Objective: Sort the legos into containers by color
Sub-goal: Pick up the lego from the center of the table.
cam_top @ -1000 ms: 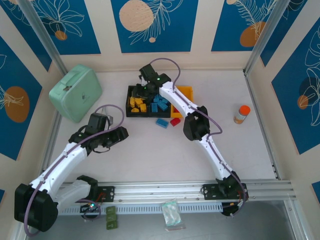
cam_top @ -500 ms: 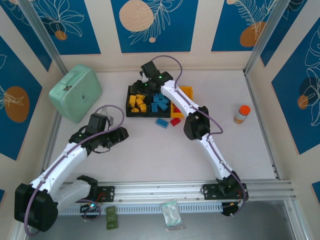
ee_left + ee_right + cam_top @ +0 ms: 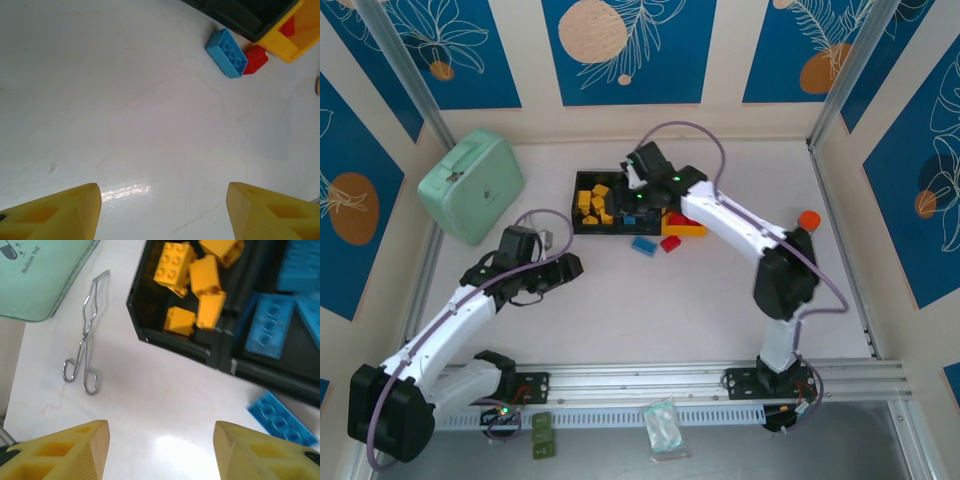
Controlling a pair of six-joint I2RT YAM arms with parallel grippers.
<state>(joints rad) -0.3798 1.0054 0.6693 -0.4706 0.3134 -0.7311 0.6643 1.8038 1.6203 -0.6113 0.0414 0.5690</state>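
Observation:
Three joined bins stand at the table's back. The left black bin (image 3: 582, 222) (image 3: 150, 332) holds several yellow-orange bricks (image 3: 192, 275). Blue bricks (image 3: 272, 315) fill the middle black bin, and my right arm partly covers the yellow bin (image 3: 688, 228) (image 3: 287, 40). In front of the bins a blue brick (image 3: 644, 244) (image 3: 226, 46) (image 3: 280, 417) and a red brick (image 3: 670, 243) (image 3: 255, 59) lie loose on the table. My right gripper (image 3: 635, 195) (image 3: 160, 450) hangs open and empty above the bins' front edge. My left gripper (image 3: 570, 266) (image 3: 162, 212) is open over bare table, well short of the loose bricks.
A mint-green case (image 3: 472, 185) (image 3: 40, 275) sits at the back left. Metal tongs (image 3: 85, 345) lie between it and the bins. An orange-capped bottle (image 3: 807, 220) stands at the right, behind my right arm. White table stretches in front of the bins.
My right arm's elbow has swung out to the right, and its gripper has shifted from over the yellow-brick bin towards the middle bin. The left arm has barely moved.

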